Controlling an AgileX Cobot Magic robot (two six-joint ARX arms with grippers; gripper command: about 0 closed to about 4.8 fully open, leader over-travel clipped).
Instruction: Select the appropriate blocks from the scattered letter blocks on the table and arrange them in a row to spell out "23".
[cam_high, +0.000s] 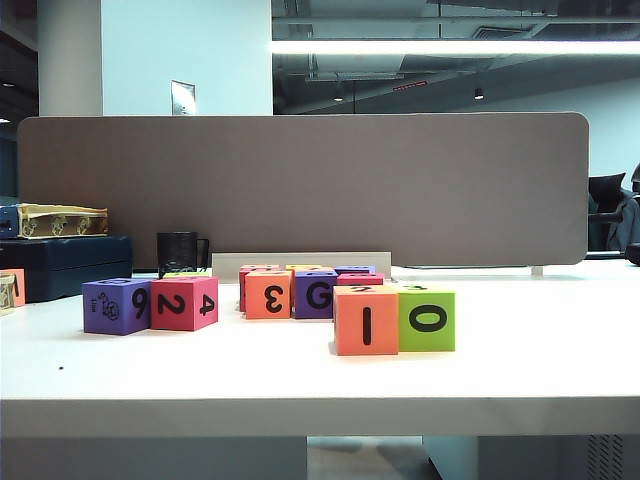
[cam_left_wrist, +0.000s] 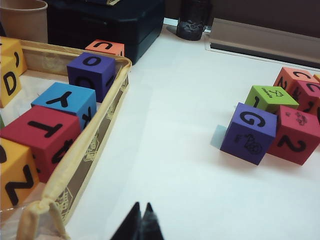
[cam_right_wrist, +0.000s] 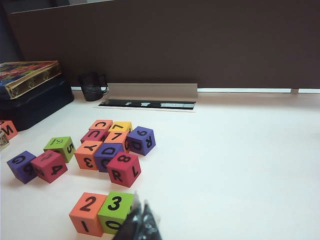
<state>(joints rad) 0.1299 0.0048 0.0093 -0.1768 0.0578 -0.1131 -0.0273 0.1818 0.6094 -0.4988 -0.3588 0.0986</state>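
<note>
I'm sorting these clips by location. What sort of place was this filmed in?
Probably an open-plan office or lab. The letter blocks sit on a white desk-like table backed by a brown partition panel, with an exposed ceiling and strip light beyond.

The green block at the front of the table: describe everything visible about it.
The green block is a matte, foam-looking cube with black characters: 3 on top, 0 on the face toward the table's front edge. It sits flat on the white table, pressed side by side against an orange block topped with a 2, so together they read 23. The shut right gripper hangs well above the table and away from the block, only its fingertips overlapping it in the right wrist view.
</note>
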